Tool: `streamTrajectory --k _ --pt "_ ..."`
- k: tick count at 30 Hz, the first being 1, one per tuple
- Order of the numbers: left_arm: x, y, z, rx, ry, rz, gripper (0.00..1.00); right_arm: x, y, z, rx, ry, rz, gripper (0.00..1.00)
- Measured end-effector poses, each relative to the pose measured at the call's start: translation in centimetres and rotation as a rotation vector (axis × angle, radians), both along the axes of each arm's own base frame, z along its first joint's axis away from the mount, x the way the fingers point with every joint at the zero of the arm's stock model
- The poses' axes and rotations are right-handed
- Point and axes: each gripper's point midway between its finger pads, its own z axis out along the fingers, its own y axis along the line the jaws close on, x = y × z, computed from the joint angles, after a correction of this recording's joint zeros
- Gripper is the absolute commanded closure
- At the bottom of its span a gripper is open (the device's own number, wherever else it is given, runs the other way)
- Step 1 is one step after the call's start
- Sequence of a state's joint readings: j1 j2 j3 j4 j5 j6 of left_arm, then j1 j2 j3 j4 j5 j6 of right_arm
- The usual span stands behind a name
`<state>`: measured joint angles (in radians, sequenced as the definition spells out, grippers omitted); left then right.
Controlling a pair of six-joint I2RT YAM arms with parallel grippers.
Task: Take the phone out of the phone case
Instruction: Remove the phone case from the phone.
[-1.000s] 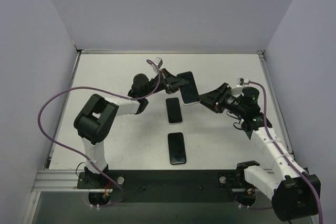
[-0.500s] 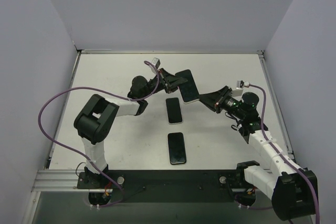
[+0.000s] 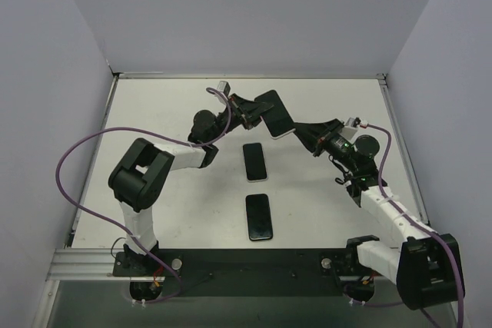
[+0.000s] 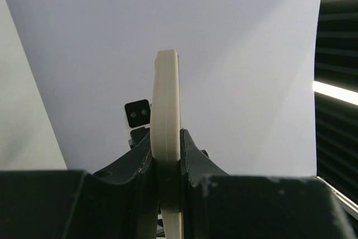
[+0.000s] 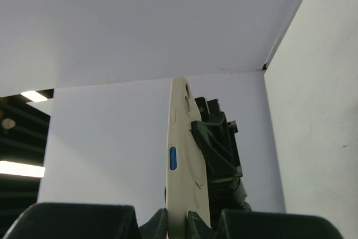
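My left gripper [image 4: 167, 158] is clamped on the cream phone case [image 4: 167, 99], edge-on between the pads, phone [image 3: 274, 112] inside; beyond it my right gripper [image 5: 180, 219] pinches the opposite end, mid-air. An uneven pull could twist the case free, dropping it onto another phone [image 3: 254, 161] beneath.

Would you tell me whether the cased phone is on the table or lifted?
Lifted: the left gripper and right gripper both clamp the phone.
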<state>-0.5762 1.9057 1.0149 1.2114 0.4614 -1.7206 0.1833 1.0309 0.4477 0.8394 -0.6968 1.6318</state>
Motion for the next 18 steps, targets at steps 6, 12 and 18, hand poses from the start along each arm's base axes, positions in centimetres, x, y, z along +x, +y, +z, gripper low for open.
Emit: streamTrajectory --k 6,12,18 --pt "1.9 0.7 1.6 -0.064 0.020 0.100 1.00 2.6 0.0 1.8 0.197 0.018 -0.027 1.00" --pt "3.6 1.5 1.5 -0.075 0.037 0.196 1.00 4.9 0.3 1.9 0.278 0.041 -0.059 1.00" --pt "4.7 1.4 3.5 -0.083 -0.006 0.230 1.00 6.4 -0.1 3.2 0.339 0.004 -0.111 1.00"
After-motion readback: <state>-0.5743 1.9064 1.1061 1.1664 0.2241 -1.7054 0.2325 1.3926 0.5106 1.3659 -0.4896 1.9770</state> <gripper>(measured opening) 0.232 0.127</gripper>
